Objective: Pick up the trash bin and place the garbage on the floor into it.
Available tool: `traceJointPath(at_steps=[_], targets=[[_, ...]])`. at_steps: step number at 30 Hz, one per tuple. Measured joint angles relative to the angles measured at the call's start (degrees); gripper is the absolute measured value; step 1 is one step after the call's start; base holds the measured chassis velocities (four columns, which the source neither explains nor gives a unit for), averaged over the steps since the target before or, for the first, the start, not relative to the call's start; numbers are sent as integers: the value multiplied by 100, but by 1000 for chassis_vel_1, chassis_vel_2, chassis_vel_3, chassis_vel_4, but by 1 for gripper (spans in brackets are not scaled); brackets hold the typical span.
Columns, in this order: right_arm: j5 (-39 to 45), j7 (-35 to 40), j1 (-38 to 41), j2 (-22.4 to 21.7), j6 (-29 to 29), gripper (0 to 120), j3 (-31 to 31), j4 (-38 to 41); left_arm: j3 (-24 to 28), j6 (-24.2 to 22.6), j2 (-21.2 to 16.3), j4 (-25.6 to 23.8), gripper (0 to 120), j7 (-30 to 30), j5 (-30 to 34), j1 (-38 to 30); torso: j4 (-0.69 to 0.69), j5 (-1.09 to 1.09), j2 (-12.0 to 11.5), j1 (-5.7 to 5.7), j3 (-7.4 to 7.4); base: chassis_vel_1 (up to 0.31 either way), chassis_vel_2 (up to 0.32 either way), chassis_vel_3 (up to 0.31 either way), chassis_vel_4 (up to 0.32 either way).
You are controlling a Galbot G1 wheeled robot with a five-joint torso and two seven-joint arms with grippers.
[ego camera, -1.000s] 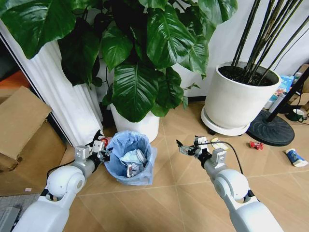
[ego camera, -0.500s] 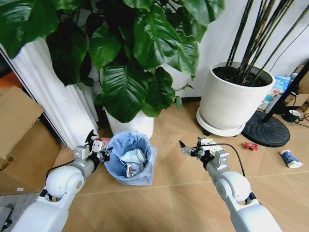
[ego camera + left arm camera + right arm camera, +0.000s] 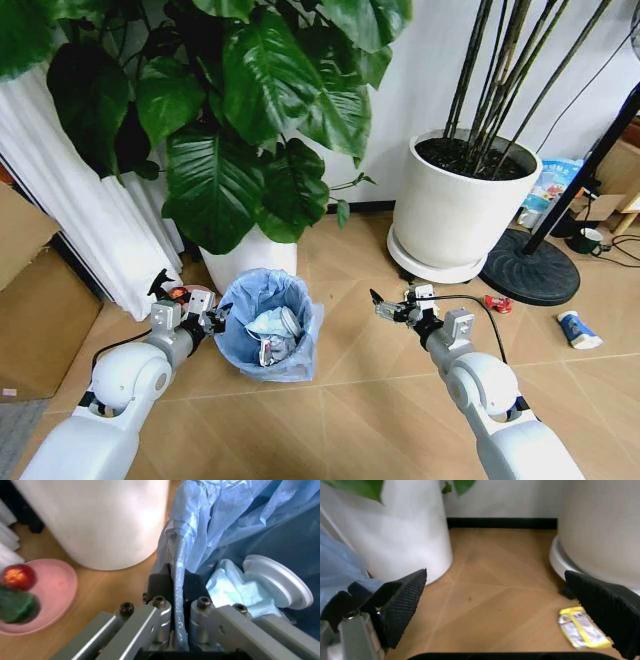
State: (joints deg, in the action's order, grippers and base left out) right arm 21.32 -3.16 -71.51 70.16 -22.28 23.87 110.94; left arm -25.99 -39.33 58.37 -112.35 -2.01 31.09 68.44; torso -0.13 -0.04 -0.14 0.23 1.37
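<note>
The trash bin (image 3: 264,326), lined with a crinkly light blue bag, is beside the white plant pot (image 3: 247,262). My left gripper (image 3: 207,314) is shut on its near rim; the left wrist view shows the fingers (image 3: 161,583) pinching the bag edge (image 3: 176,547). A white lid (image 3: 274,580) and pale paper (image 3: 226,588) lie inside. My right gripper (image 3: 390,306) hangs open above the floor (image 3: 350,250), its pads (image 3: 402,602) wide apart with nothing between. Garbage on the floor: a yellow wrapper (image 3: 581,630), a red packet (image 3: 497,303) and a blue-white packet (image 3: 579,330).
A large white pot (image 3: 455,215) on a saucer and a black round stand base (image 3: 528,268) are to the right. A pink plate (image 3: 37,592) with red and green items sits left of the bin. A cardboard box (image 3: 30,290) and a white curtain (image 3: 90,230) close the left side.
The whole picture has slid left, so the camera has moved. The bin has stayed in my left gripper's hold, and the right gripper has stayed open.
</note>
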Motion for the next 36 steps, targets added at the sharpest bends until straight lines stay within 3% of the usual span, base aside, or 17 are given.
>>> traceJointPath(at_steps=[28, 36], targets=[[-24, 22, -1, 33, 6, 100, 16, -118, 8, 20, 13, 113, 0, -28, 20, -40, -1, -1, 0, -1, 0, -180, -182, 178, 180], [-140, 168, -4, 86, 163, 100, 11, -221, 9, 35, 17, 128, 0, -50, 23, -27, 0, -3, 0, -1, 0, -48, -39, 36, 34]])
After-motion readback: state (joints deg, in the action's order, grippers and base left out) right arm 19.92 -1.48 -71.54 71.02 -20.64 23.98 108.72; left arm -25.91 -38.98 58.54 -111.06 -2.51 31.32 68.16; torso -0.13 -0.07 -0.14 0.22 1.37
